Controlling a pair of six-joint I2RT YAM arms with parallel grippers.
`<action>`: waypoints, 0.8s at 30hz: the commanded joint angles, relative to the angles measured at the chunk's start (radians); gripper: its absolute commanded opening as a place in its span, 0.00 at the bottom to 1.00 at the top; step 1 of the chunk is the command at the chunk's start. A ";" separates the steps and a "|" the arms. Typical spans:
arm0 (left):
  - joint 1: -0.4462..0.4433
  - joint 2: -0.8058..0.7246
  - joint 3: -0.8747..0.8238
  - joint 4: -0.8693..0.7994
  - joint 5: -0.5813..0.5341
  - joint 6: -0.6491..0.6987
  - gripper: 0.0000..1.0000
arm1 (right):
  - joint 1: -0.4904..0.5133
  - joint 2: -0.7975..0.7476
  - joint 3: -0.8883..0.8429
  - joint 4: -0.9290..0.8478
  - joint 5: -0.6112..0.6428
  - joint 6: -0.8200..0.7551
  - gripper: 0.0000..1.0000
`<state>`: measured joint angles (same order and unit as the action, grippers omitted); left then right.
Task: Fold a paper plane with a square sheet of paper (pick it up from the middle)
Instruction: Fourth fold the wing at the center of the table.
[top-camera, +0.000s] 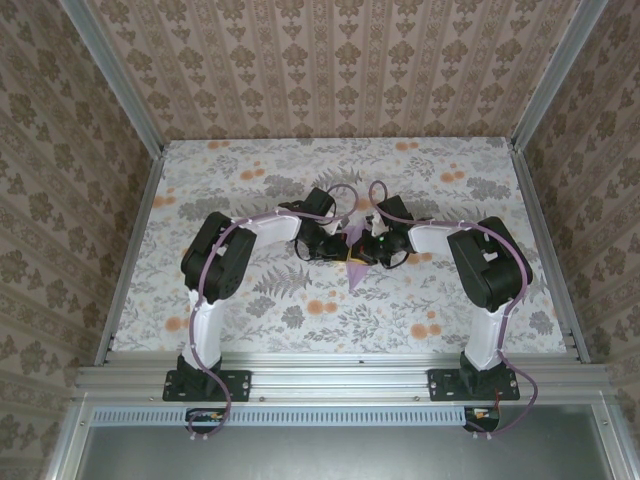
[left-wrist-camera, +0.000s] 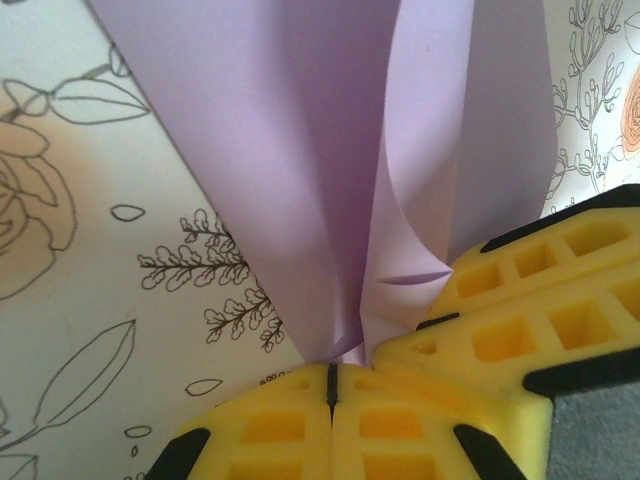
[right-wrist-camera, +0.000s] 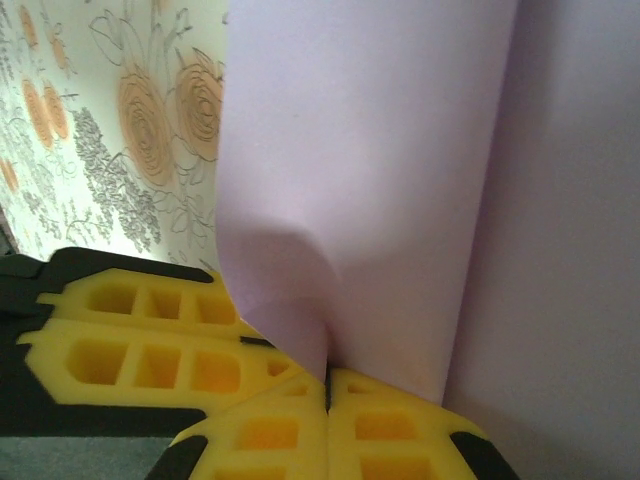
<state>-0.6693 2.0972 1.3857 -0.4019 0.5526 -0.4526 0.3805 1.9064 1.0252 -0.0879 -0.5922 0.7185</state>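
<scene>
The pale lilac sheet of paper (top-camera: 352, 237), folded into a narrow pointed dart, hangs over the middle of the table with its tip toward the near edge. My left gripper (top-camera: 340, 250) and right gripper (top-camera: 368, 250) meet at it from either side. In the left wrist view my left gripper (left-wrist-camera: 330, 385) is shut on the bottom of the creased paper (left-wrist-camera: 300, 150), with the right gripper's yellow fingers (left-wrist-camera: 520, 320) pressed close beside it. In the right wrist view my right gripper (right-wrist-camera: 328, 390) is shut on a curled fold of the paper (right-wrist-camera: 380, 180), next to the left gripper's fingers (right-wrist-camera: 150, 345).
The floral-patterned tabletop (top-camera: 250, 180) spreads around both arms. Patterned walls (top-camera: 330, 70) close in the back and sides, with aluminium posts at the corners. A metal rail (top-camera: 340, 375) runs along the near edge where the arm bases are bolted.
</scene>
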 joint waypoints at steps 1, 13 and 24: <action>-0.017 0.050 0.012 -0.025 -0.029 0.020 0.00 | -0.002 -0.015 -0.014 0.048 -0.045 0.030 0.03; -0.015 0.066 0.001 -0.014 -0.020 0.027 0.00 | -0.001 0.012 -0.041 0.140 -0.093 0.087 0.02; 0.002 0.057 -0.030 0.044 0.037 -0.004 0.00 | -0.003 0.076 -0.083 0.310 -0.149 0.196 0.02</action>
<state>-0.6582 2.1021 1.3819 -0.3935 0.5762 -0.4526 0.3553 1.9358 0.9520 0.1062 -0.7090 0.8661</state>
